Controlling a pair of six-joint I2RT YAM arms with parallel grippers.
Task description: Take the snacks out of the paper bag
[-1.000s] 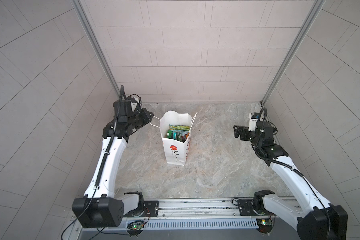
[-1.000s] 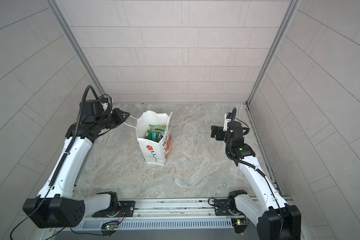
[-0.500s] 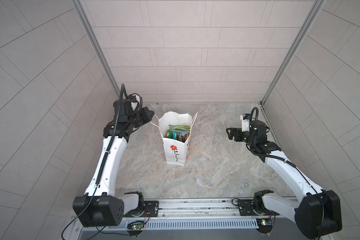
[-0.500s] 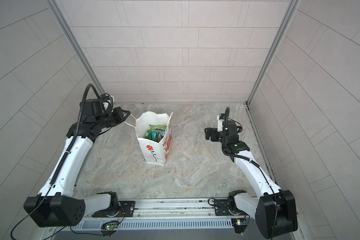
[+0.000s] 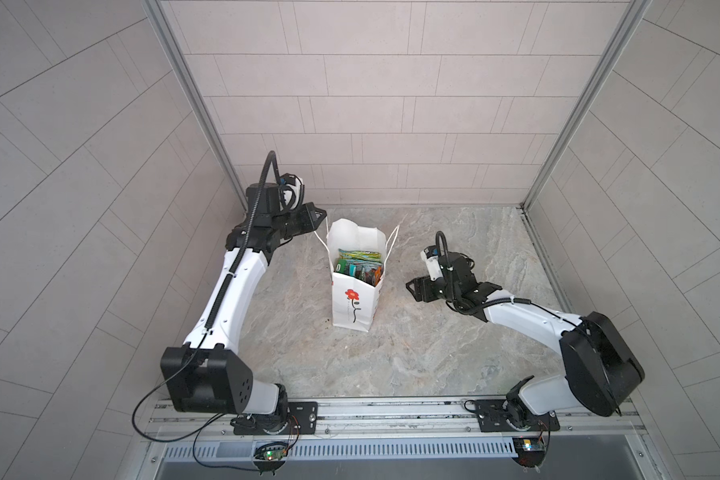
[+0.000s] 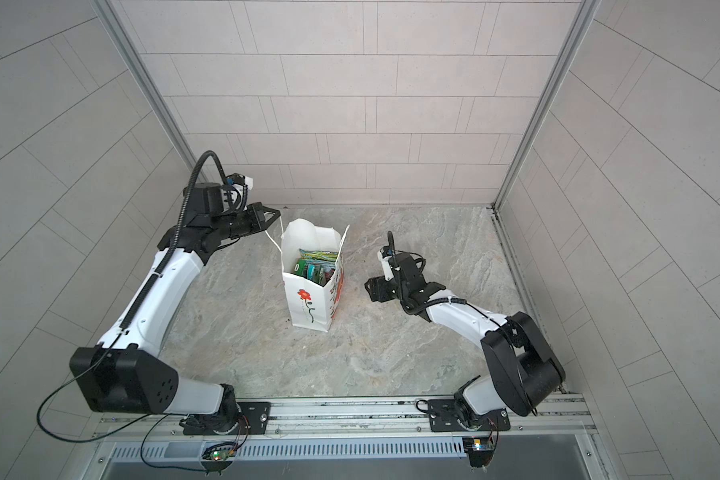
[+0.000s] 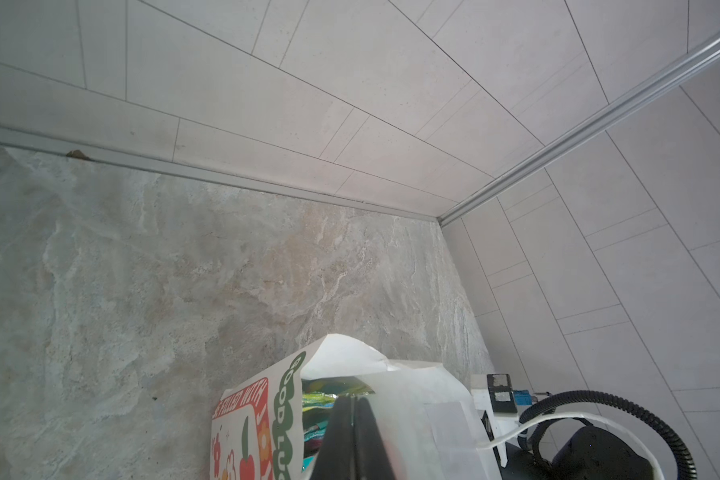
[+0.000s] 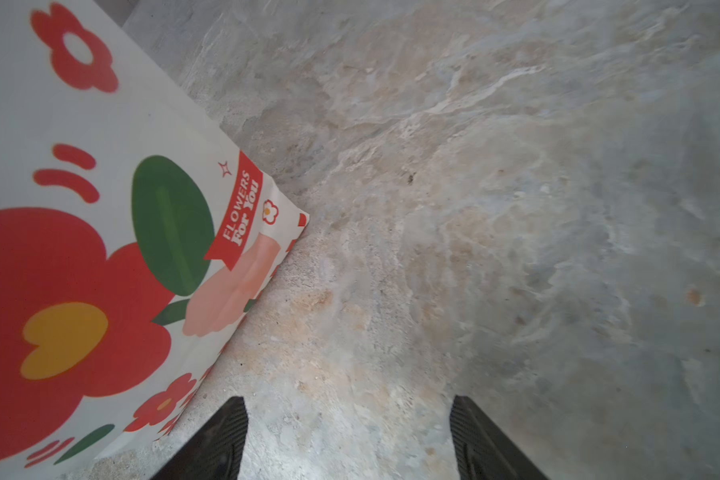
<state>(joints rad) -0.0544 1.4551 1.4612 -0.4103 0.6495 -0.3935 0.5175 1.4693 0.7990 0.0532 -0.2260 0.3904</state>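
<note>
Snacks [image 5: 360, 266] are seen packed in the open, upright bag [image 5: 352, 307].
The left gripper [image 7: 352, 405] is shown with fingers pressed together near the bag's top edge, by a cord handle [image 5: 319, 240]; whether the cord is pinched cannot be told. The right gripper [image 8: 348, 401] is held with fingers apart and empty, low over the table [image 5: 433, 340], just beside the bag.

The bag [image 5: 352, 299] stood central on the bench [image 5: 433, 353], snacks [image 5: 358, 266] inside; left gripper [image 5: 320, 216] at its rear-left, right gripper [image 5: 411, 289] to its right.
</note>
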